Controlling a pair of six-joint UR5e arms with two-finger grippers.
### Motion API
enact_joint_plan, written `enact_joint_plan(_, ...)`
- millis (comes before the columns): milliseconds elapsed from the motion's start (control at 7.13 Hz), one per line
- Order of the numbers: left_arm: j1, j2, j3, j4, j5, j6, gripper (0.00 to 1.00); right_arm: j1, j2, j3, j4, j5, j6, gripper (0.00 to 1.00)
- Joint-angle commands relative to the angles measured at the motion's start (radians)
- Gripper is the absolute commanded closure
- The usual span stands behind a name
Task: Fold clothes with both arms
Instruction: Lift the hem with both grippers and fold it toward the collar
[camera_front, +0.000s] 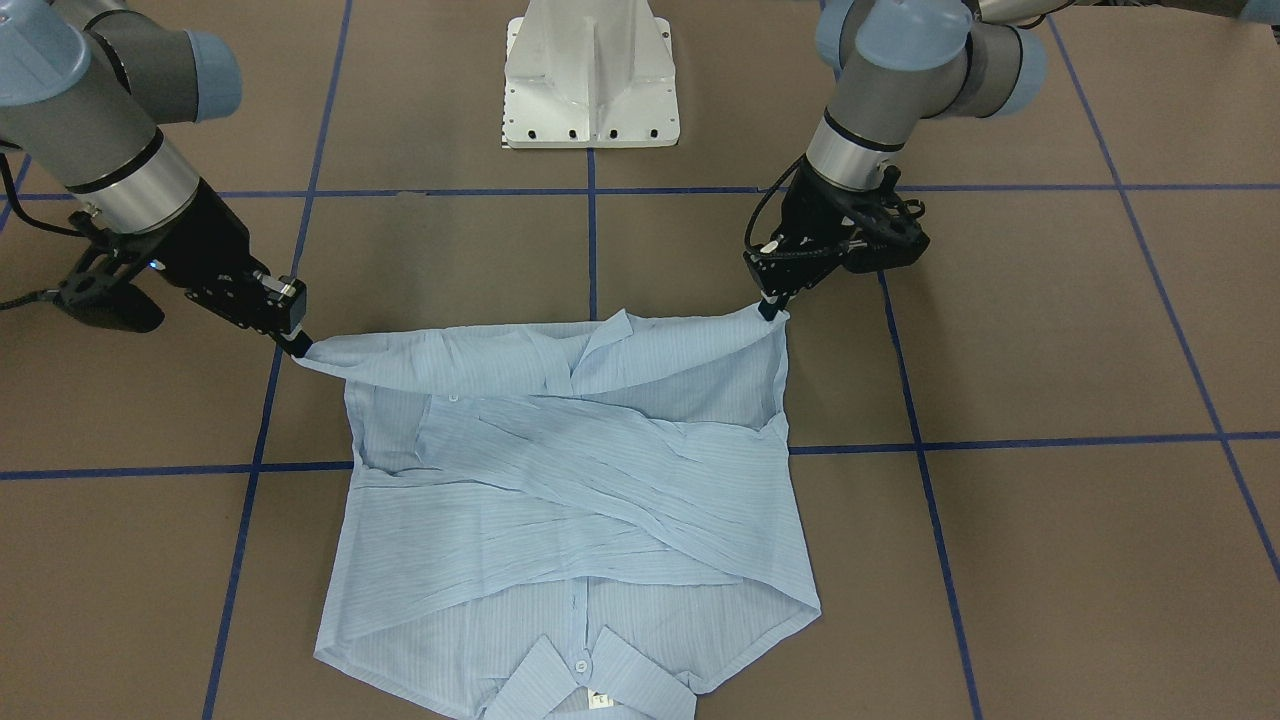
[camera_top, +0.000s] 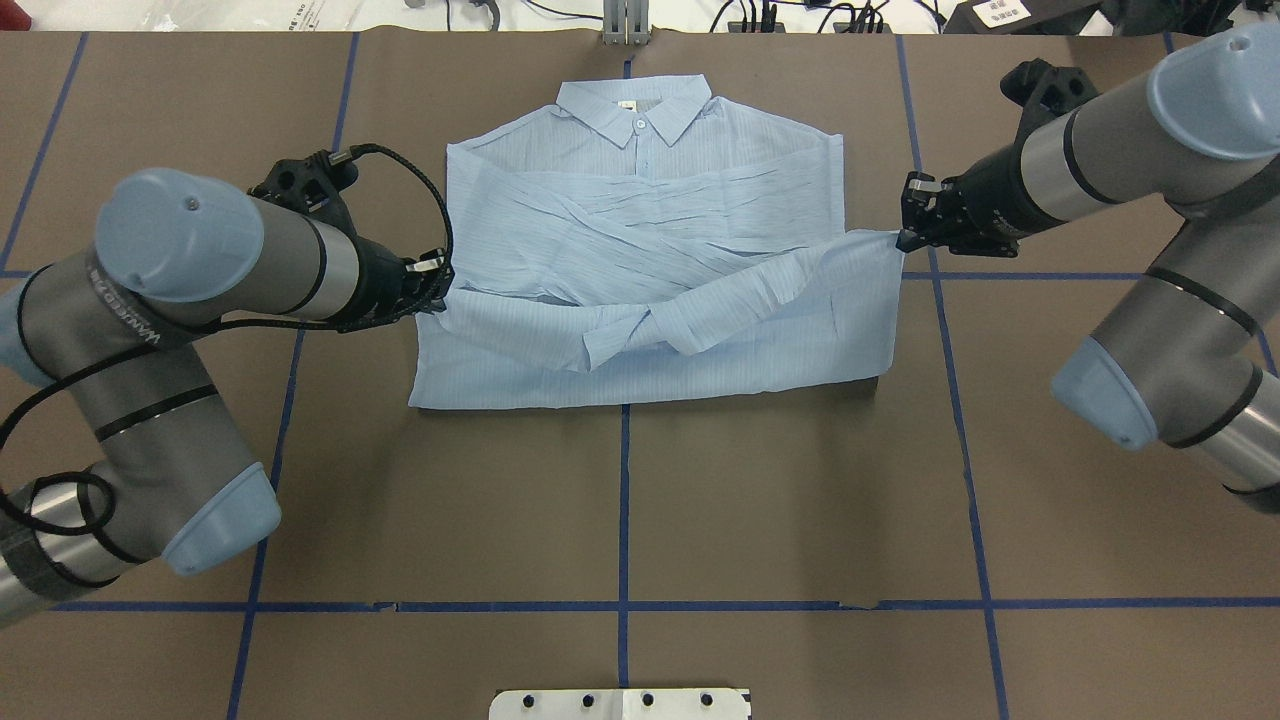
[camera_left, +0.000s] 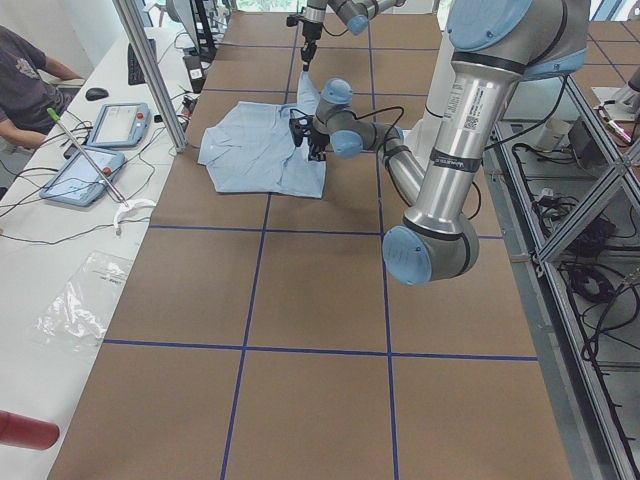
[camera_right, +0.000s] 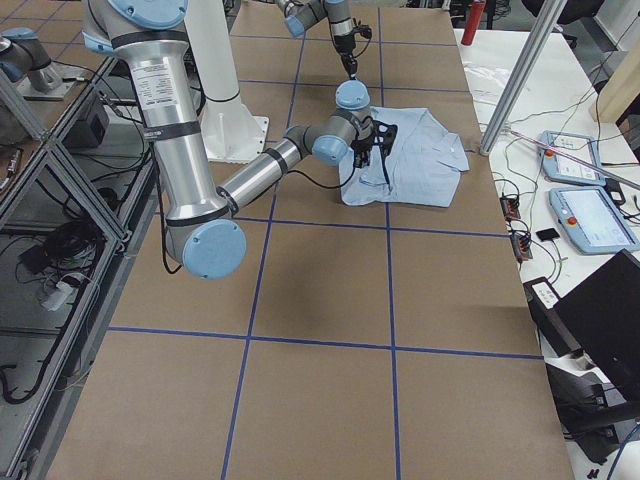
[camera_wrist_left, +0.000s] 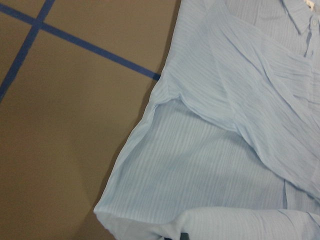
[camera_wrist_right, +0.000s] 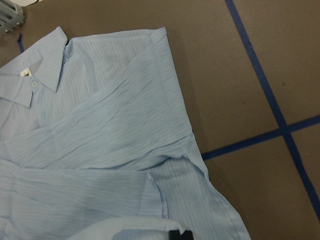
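The shirt (camera_top: 650, 210) lies on the brown tabletop (camera_top: 620, 500), with its collar on the far side from the robot and its sleeves crossed over its front. The left claw (camera_top: 438, 292) is clenched on the hem's left corner and the right claw (camera_top: 902, 238) on its right corner. Between them they hold the hem raised and stretched.

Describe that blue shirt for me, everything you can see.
The shirt is pale blue, thin and finely striped, with a collar and small white buttons. It lies front-up on the brown table, sleeves crossed over the chest. The left tool and right tool pinch its bottom corners, the hem lifted and doubled toward the collar.
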Motion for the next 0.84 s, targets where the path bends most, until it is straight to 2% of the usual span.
enact_joint_plan(0,-0.058,-0.028,0.103,-0.117,-0.002,0.000,1.00,0.036,0.085,-0.109,0.001,0.003,-0.003,1.00)
enact_joint_plan(280,-0.134,-0.048,0.180,-0.191,-0.060,0.003,1.00,0.059,0.130,-0.174,0.003,0.003,-0.005,1.00)
enact_joint_plan(561,-0.147,-0.156,0.346,-0.260,-0.060,0.002,1.00,0.109,0.176,-0.240,0.003,0.046,-0.009,1.00)
enact_joint_plan(701,-0.147,-0.173,0.388,-0.291,-0.058,0.002,1.00,0.116,0.209,-0.282,0.003,0.048,-0.011,1.00)
